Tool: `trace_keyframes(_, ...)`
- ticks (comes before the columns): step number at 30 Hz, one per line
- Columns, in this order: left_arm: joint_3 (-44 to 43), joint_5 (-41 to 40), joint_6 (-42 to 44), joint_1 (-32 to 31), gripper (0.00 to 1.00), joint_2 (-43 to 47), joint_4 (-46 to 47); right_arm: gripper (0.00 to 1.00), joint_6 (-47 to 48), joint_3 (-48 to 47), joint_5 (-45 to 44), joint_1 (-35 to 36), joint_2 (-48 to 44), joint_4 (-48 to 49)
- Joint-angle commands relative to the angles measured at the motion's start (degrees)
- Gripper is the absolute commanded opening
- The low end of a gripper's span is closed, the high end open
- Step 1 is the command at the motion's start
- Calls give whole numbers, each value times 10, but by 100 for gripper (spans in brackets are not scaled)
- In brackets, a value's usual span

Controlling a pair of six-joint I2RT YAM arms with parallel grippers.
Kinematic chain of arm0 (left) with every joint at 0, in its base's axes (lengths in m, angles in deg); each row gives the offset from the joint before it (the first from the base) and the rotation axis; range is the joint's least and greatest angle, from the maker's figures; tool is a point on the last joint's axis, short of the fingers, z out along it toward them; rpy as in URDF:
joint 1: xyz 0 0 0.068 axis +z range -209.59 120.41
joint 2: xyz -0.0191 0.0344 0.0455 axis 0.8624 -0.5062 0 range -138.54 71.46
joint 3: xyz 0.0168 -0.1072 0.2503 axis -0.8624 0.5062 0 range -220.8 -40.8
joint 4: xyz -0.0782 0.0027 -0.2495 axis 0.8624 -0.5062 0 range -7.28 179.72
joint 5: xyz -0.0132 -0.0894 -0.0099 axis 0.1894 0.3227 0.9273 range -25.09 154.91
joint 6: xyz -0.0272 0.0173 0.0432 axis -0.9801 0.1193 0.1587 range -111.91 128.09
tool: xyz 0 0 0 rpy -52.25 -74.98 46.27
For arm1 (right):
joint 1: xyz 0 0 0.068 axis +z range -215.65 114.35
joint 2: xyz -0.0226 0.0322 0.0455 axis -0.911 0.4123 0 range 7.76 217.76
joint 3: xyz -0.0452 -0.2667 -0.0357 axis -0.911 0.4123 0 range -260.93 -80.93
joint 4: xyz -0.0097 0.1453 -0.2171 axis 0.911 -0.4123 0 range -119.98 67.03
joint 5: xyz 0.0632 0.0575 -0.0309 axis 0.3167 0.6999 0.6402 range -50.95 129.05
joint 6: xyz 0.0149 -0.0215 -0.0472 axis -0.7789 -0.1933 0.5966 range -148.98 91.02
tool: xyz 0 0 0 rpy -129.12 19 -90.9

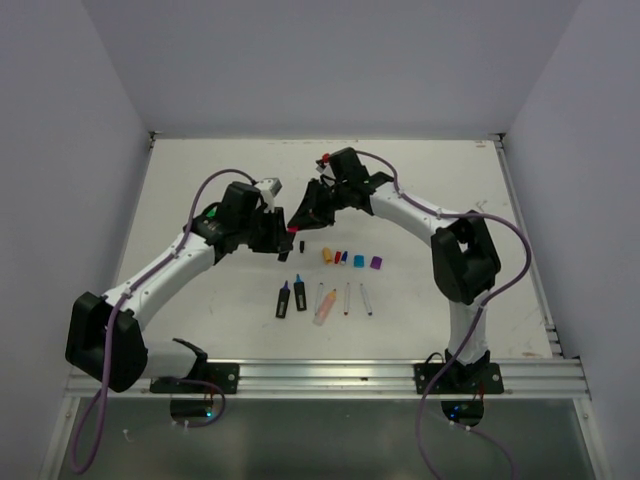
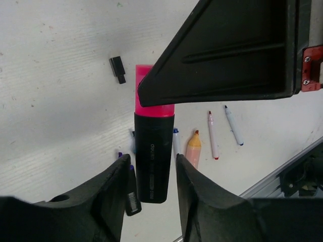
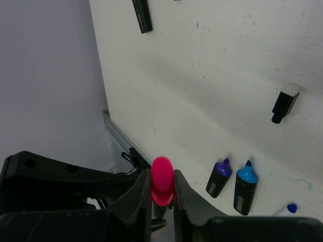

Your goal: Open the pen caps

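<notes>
A black highlighter barrel (image 2: 153, 156) with a pink pen cap (image 2: 150, 108) hangs above the table, and my left gripper (image 2: 153, 164) is opening around the barrel. My right gripper (image 3: 162, 185) is shut on that pink cap (image 3: 162, 179), one finger on each side of it. From above, the two grippers meet nose to nose, left (image 1: 278, 238) and right (image 1: 306, 214). Loose pen caps lie in a row on the table: orange (image 1: 327, 256), red (image 1: 338, 257), blue (image 1: 345, 258), cyan (image 1: 359, 260) and purple (image 1: 376, 263), with a black cap (image 1: 302, 246) to their left.
Uncapped pens lie in a row nearer the bases: two black highlighters (image 1: 283, 298) (image 1: 300, 294), a peach one (image 1: 325, 305) and three thin white pens (image 1: 347, 298) (image 1: 365, 299). A metal rail (image 1: 330, 375) runs along the table's near edge. Grey walls stand on three sides.
</notes>
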Motion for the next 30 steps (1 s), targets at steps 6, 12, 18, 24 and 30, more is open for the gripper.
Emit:
trace_keyframes(6,13,59,-2,0,67,26,51,0,-8,72,61,-2,-72,87)
trace_keyframes(12,40,157,-13,1,64,30,112,0,-41,132,114,-11,-105,212)
trace_keyframes(18,80,250,-54,2,52,47,203,0,-45,151,124,-17,-129,265)
trace_keyframes(24,85,277,-66,2,38,52,222,0,-69,177,139,-26,-143,320)
trace_keyframes(30,105,312,-96,14,24,69,268,0,-106,236,161,-36,-160,415)
